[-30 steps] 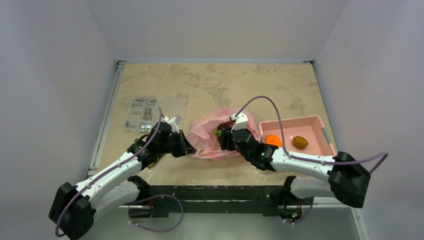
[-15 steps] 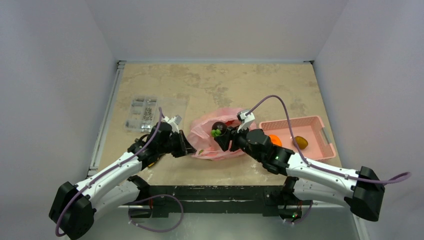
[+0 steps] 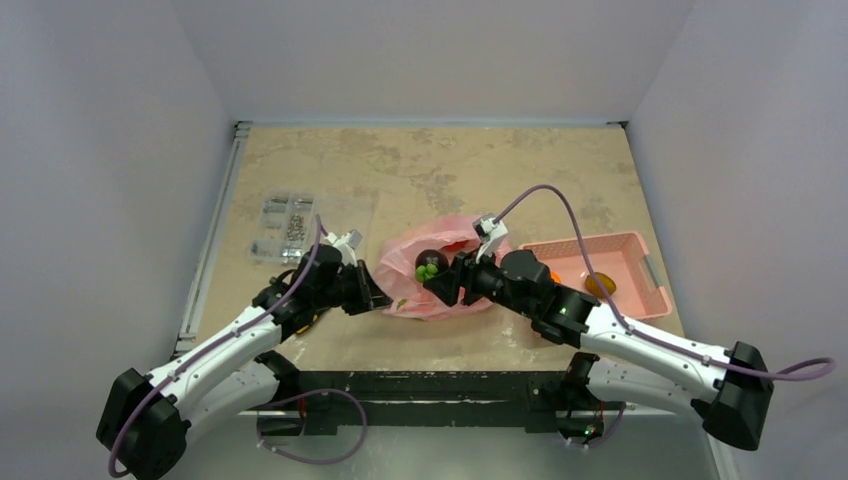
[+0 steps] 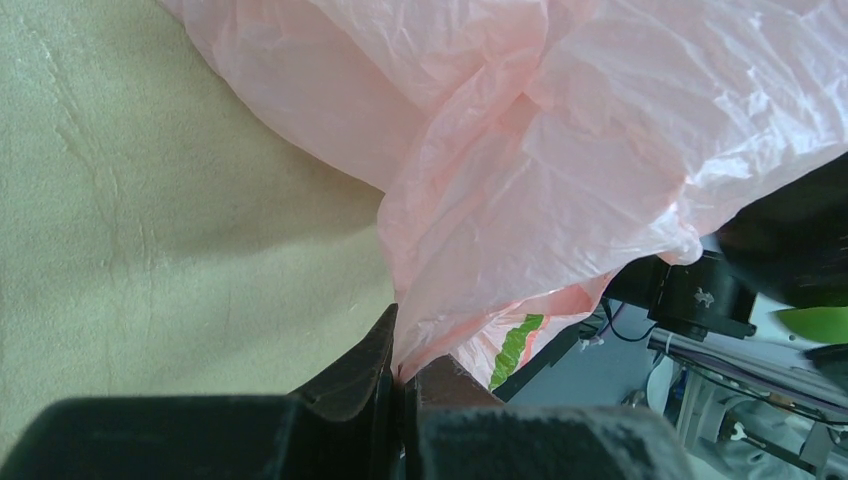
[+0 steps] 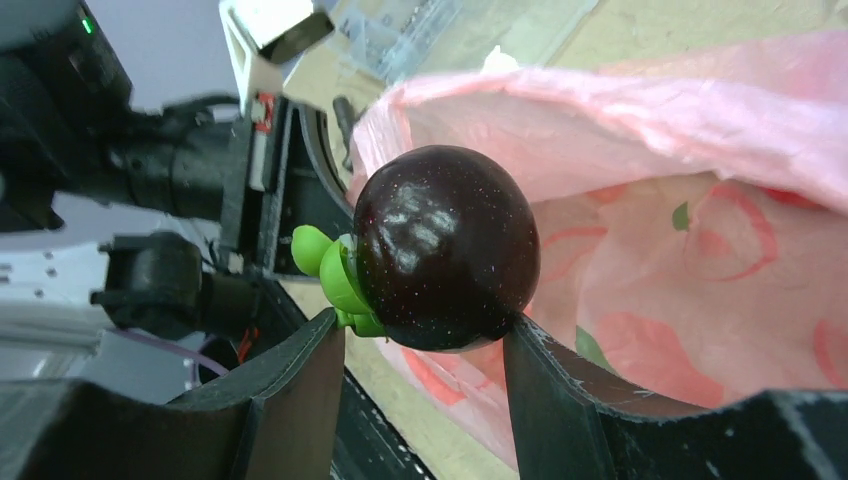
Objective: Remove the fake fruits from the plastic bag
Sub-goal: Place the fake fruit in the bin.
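The right tool (image 5: 425,335) is clamped on a dark plum (image 5: 445,245), one black finger against each side of the fruit, with the jaws held partly apart by its width. The plum is glossy, nearly black, and carries a green leaf cluster (image 5: 325,270) on the side facing the left arm. In the top view the right tool (image 3: 442,282) holds the dark plum (image 3: 430,262) over the open mouth of the plastic bag (image 3: 402,258), above the film and not resting on it. The left tool (image 4: 400,378) is closed, its two fingers together with a fold of the plastic bag (image 4: 520,150) pinched between them; in the top view this left tool (image 3: 378,297) grips the bag's left edge. The bag is thin, crinkled, translucent pink film with red and green print, lying on the worktop (image 3: 450,170) between the two arms. Just right of the bag stands a rigid pink basket (image 3: 590,240) containing a brown kiwi (image 3: 598,285), partly screened by the right arm. A clear packet (image 3: 290,228) of small metal parts lies on the worktop, well to the left of the bag
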`<action>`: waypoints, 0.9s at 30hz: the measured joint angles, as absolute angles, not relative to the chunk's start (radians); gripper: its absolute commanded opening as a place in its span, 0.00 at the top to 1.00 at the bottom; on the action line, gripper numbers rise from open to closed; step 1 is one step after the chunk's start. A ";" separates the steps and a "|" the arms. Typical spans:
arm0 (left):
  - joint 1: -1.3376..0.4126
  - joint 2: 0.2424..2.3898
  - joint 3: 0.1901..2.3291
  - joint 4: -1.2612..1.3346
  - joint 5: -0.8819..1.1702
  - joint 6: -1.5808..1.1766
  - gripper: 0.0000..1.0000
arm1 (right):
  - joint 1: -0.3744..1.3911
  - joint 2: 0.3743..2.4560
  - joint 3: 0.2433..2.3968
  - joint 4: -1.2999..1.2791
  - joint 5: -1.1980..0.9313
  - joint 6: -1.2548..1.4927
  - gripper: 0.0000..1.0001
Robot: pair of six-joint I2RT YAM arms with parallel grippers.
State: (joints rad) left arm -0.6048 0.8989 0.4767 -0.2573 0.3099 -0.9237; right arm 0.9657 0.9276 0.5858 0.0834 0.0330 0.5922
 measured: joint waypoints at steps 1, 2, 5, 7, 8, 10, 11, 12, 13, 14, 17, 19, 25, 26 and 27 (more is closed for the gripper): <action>-0.605 0.897 0.477 -0.258 0.310 -0.924 1.00 | 0.966 0.926 0.611 0.051 0.044 0.596 1.00; -0.605 0.893 0.477 -0.258 0.310 -0.923 1.00 | 0.966 0.921 0.648 0.008 0.073 0.603 1.00; -0.605 0.889 0.477 -0.257 0.310 -0.924 1.00 | 0.963 0.888 0.773 -0.118 0.211 0.619 1.00; -0.605 0.889 0.477 -0.257 0.310 -0.924 1.00 | 0.962 0.867 0.841 -0.180 0.302 0.626 1.00; -0.605 0.889 0.477 -0.257 0.310 -0.924 1.00 | 0.962 0.860 0.879 -0.221 0.359 0.629 1.00; -0.605 0.889 0.477 -0.257 0.310 -0.924 1.00 | 0.961 0.858 0.956 -0.314 0.488 0.652 1.00; -0.605 0.889 0.477 -0.257 0.310 -0.924 1.00 | 0.961 0.863 0.986 -0.363 0.548 0.669 1.00; -0.605 0.888 0.477 -0.257 0.310 -0.924 1.00 | 0.959 0.868 1.013 -0.416 0.617 0.690 1.00; -0.605 0.888 0.477 -0.257 0.310 -0.924 1.00 | 0.955 0.875 1.032 -0.467 0.673 0.712 1.00; -0.605 0.888 0.477 -0.257 0.310 -0.924 1.00 | 0.943 0.883 1.046 -0.520 0.727 0.737 1.00; -0.605 0.883 0.477 -0.258 0.310 -0.924 1.00 | 0.844 0.891 1.039 -0.631 0.801 0.779 1.00; -0.605 0.877 0.477 -0.260 0.310 -0.924 1.00 | 0.727 0.880 1.000 -0.646 0.795 0.785 1.00; -0.605 0.851 0.477 -0.274 0.310 -0.923 1.00 | 0.321 0.816 0.780 -0.626 0.631 0.787 1.00; -0.605 0.847 0.477 -0.276 0.310 -0.923 1.00 | 0.261 0.817 0.744 -0.616 0.595 0.788 1.00; -0.605 0.844 0.477 -0.278 0.310 -0.923 1.00 | 0.203 0.822 0.708 -0.600 0.554 0.787 1.00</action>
